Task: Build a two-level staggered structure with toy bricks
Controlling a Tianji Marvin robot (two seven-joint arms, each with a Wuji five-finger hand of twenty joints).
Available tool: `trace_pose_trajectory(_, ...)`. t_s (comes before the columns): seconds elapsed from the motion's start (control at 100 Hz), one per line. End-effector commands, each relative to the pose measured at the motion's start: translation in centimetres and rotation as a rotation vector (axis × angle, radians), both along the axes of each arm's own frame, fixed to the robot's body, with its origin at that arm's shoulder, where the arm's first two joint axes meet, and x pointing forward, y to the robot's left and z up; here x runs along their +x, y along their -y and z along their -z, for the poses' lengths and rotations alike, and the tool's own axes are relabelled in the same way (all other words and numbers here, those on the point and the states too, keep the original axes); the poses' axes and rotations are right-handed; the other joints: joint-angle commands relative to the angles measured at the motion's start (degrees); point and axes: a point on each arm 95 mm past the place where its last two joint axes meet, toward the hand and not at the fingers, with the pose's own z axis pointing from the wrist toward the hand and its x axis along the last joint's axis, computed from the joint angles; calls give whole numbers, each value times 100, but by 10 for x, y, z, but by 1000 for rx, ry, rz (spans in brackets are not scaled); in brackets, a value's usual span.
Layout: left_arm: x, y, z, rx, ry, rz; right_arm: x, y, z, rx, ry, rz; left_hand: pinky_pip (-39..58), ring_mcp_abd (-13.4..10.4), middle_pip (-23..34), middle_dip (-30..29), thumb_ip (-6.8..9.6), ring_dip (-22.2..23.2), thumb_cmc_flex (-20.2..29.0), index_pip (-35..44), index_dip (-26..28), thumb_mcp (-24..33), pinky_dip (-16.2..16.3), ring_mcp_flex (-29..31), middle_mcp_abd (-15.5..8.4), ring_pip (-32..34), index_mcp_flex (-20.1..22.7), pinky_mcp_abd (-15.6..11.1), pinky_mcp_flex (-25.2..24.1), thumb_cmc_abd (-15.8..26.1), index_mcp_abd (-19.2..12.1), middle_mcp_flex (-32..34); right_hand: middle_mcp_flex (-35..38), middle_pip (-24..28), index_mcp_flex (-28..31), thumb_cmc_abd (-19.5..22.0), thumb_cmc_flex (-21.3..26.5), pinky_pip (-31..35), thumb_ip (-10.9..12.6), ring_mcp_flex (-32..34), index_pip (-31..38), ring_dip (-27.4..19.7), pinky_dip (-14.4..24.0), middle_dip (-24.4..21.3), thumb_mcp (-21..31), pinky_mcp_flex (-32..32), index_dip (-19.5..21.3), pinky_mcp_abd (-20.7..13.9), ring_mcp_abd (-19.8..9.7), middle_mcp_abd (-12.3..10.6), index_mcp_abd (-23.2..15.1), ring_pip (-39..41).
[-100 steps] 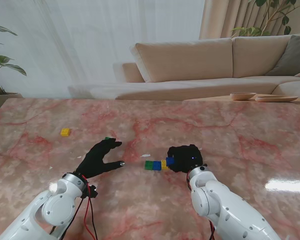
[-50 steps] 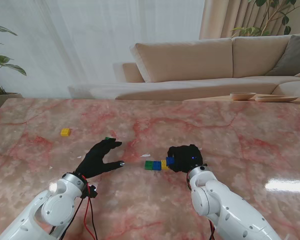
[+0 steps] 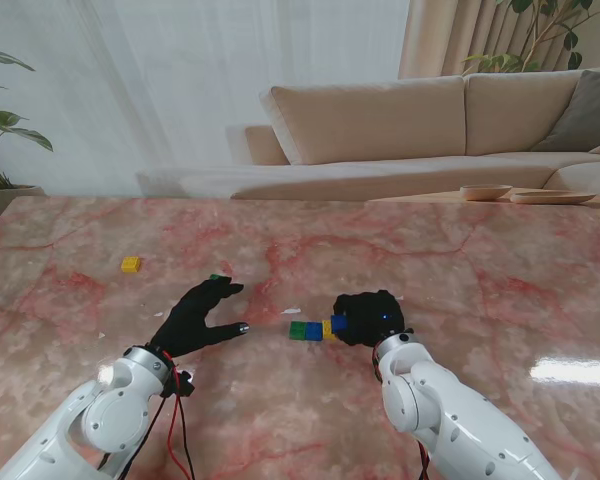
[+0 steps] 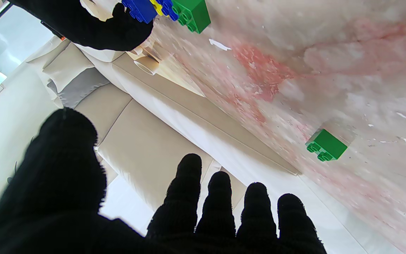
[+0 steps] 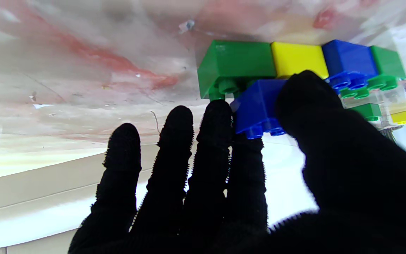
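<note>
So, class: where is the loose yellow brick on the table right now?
In the stand view the loose yellow brick lies alone on the robot's left of the marble table, farther from me than the open left hand.

The stand camera is looking down across the bench (image 3: 460, 260) toward a sofa (image 3: 380, 120). Each wrist camera is peering close along its fingers (image 4: 220, 201), inverted. All three are sharing the brick row (image 3: 313, 329).
</note>
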Motion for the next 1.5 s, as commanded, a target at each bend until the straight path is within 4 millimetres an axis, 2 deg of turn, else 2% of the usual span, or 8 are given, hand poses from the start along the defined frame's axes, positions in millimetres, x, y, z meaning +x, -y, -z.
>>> trace_pose_trajectory(0.0, -2, 1, 2, 2, -7, 5, -6, 4, 12, -16, -47, 7, -225, -277, -117, -82, 160, -67, -164, -33, -22, 97, 42, -40, -110, -191, 79, -253, -57, 117, -25, -116, -127, -121, 376, 273, -95, -68, -10, -153, 120, 69, 35, -116, 240, -113, 182, -17, -8, 56, -214, -77)
trace_pose_trajectory(0.07, -2, 1, 2, 3, -6, 6, -7, 4, 12, -20, -49, 7, -224, -285, -112, -80, 160, -66, -160, -31, -22, 104, 44, -33, -114, -188, 80, -253, -58, 111, -26, -112, -289, -82, 369, 391, -158, -105, 121, -245, -278, 67, 42, -432, 54, -155, 419, -21, -1, 71, -104, -96)
trace_pose_trajectory(0.16, -2, 0, 1, 2, -5, 6, -7, 5, 12, -23, -50, 9, -223, -288, -112, -79, 161, -67, -151, -29, -21, 115, 46, -35, -110, -190, 82, -253, -58, 103, -25, -114, -439, -104, 301, 455, -218, -141, 208, -343, -477, 65, 38, -577, 19, -210, 467, -33, 3, 85, 6, -111)
trace_pose_trajectory(0.2, -2, 0, 1, 3, -4, 7, -7, 5, 12, -23, -50, 10, -221, -282, -113, -80, 159, -67, -155, -30, -22, 117, 48, -37, -108, -191, 77, -251, -56, 102, -22, -114, -503, -49, 306, 490, -233, -160, 283, -376, -726, 60, 46, -696, -36, -224, 662, -30, 9, 91, 57, -108)
trace_pose_trajectory(0.69, -2, 1, 1, 1, -4, 14, -7, 7, 12, -31, -39, 5, -194, -266, -112, -80, 149, -69, -171, -27, -25, 162, 66, -36, -110, -189, 75, -246, -44, 92, -30, -110, -623, -72, 263, 357, -137, -221, 368, -470, -887, 33, 28, -738, -19, -266, 731, -28, 12, 80, 101, -159)
trace_pose_trajectory(0.84, -2, 0, 1, 0, -3, 15, -9, 8, 13, -37, -42, 1, -161, -268, -113, -80, 146, -67, -172, -28, -27, 168, 81, -36, -112, -184, 72, -253, -38, 96, -28, -112, -748, -103, 233, 355, -193, -270, 585, -561, -1090, 23, 19, -760, 19, -306, 815, -38, 16, 96, 184, -183)
trace_pose_trajectory(0.89, -2, 0, 1, 0, -4, 16, -9, 8, 13, -37, -43, 0, -147, -267, -109, -78, 144, -67, -171, -27, -27, 170, 86, -39, -107, -183, 75, -254, -36, 88, -24, -110, -815, -112, 210, 347, -239, -290, 763, -618, -1216, 19, 20, -769, 45, -329, 888, -49, 15, 106, 231, -190)
trace_pose_trajectory(1.49, -2, 1, 1, -2, -5, 19, -11, 9, 14, -40, -38, -11, -75, -255, -109, -77, 134, -64, -175, -25, -30, 186, 84, -41, -110, -169, 61, -253, -39, 94, -16, -113, -1208, -233, -85, 349, -251, -394, 789, -872, -1652, -7, 26, -858, -264, -443, 954, -68, 22, 176, 418, -230)
